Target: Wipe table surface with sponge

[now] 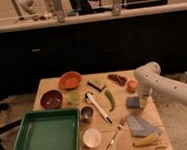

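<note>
Sponge [132,102], gripped by hand [142,102], near right edge of table surface [120,98]

A single white arm [171,89] comes in from beyond the right edge of the table surface [121,94] and slopes up leftward to a rounded joint above that edge. From there the wrist drops straight down. The gripper [142,103] sits low over the table surface's right side, fingers closed together.
</note>
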`<action>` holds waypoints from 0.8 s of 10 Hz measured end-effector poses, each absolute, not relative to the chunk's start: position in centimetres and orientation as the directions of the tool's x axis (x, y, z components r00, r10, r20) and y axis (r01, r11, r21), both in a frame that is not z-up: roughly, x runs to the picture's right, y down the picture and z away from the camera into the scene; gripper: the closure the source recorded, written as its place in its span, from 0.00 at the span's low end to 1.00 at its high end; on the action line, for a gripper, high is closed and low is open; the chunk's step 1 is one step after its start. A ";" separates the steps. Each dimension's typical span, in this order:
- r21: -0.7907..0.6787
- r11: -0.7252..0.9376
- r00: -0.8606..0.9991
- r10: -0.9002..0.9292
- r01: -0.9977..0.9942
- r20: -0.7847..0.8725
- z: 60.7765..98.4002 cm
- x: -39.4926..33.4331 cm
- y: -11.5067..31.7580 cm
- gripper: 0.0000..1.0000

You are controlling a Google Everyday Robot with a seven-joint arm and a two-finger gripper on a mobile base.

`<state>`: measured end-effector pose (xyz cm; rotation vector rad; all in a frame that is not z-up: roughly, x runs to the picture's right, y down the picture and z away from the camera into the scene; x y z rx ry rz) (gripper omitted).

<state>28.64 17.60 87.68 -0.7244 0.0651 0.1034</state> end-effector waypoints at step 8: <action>-0.670 0.738 0.996 0.032 -0.079 -0.082 86.4 28.4 18.4 1.00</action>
